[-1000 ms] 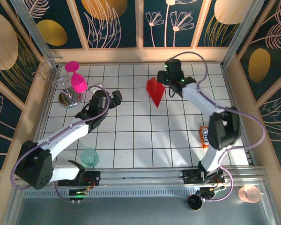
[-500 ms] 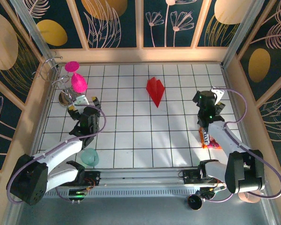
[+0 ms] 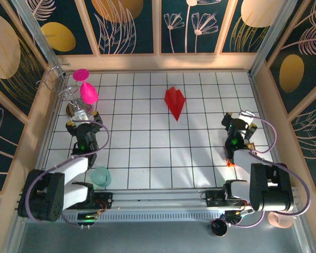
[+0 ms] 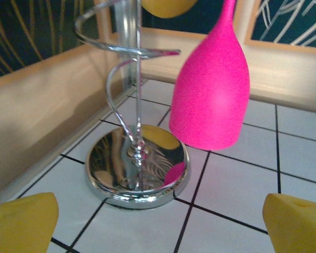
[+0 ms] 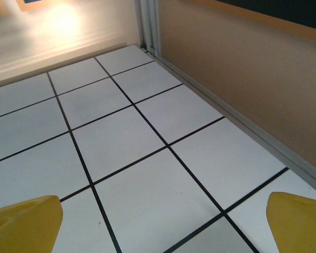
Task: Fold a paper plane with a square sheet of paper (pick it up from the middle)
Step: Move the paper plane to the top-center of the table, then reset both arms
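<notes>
Yellow fingertips of the left gripper spread wide at the two lower corners of the left wrist view, nothing between them; facing the magenta goblet, which hangs bowl-down on the chrome rack, near it but not touching. Spread just as wide on the right gripper, its pads far apart over the bare white tiled floor close to the right wall, also empty. Seen from above, drawn back to the near left, just in front of the rack base, no longer reaching toward the middle as one second ago. Drawn back on the right side too, far from the spot just beside the paper where that gripper stood a second ago, with the arm now folded above an orange packet. Left alone on the floor in the far middle: the paper plane, red, sharp point toward the near side, well apart from both grippers, same place as before. Near the left arm base, a teal cup, not moved
</notes>
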Controlling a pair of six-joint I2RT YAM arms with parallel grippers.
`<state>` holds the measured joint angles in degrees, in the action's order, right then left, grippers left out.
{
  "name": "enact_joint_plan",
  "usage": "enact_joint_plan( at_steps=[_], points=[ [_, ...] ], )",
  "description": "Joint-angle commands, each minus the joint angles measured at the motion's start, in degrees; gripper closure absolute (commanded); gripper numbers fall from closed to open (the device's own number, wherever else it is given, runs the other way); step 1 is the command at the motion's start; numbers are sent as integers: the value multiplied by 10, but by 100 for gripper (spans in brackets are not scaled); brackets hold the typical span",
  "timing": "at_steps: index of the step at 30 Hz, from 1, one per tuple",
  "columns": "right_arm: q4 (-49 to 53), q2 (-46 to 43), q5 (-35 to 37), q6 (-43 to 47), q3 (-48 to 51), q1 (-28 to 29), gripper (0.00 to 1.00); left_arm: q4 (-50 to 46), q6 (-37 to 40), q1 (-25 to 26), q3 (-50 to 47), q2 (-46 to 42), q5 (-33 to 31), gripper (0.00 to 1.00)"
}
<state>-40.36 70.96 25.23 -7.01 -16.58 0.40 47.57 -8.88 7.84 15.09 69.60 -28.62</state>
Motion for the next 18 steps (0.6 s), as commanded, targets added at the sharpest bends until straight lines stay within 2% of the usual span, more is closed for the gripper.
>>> enact_joint_plan(
  at_steps=[1,4,5,11,13,15,18],
  points=[
    [-161,31,-61,40,24,-14,1,140,30,-26,-28,38,106,1],
    [-197,69,-122,55,25,-28,1,221,43,-39,-42,77,135,1],
    [-207,75,-128,61,26,-27,1,209,44,-43,-36,79,144,1],
    [-229,52,-216,60,52,-44,1,300,31,-79,-36,167,207,1],
    [-319,63,-266,27,84,-57,1,307,29,-79,-32,185,207,1],
    [-357,93,-271,26,84,-57,1,293,29,-80,-29,181,209,1],
    [-357,138,-277,28,64,-55,1,296,30,-81,-29,183,212,1]
  ],
)
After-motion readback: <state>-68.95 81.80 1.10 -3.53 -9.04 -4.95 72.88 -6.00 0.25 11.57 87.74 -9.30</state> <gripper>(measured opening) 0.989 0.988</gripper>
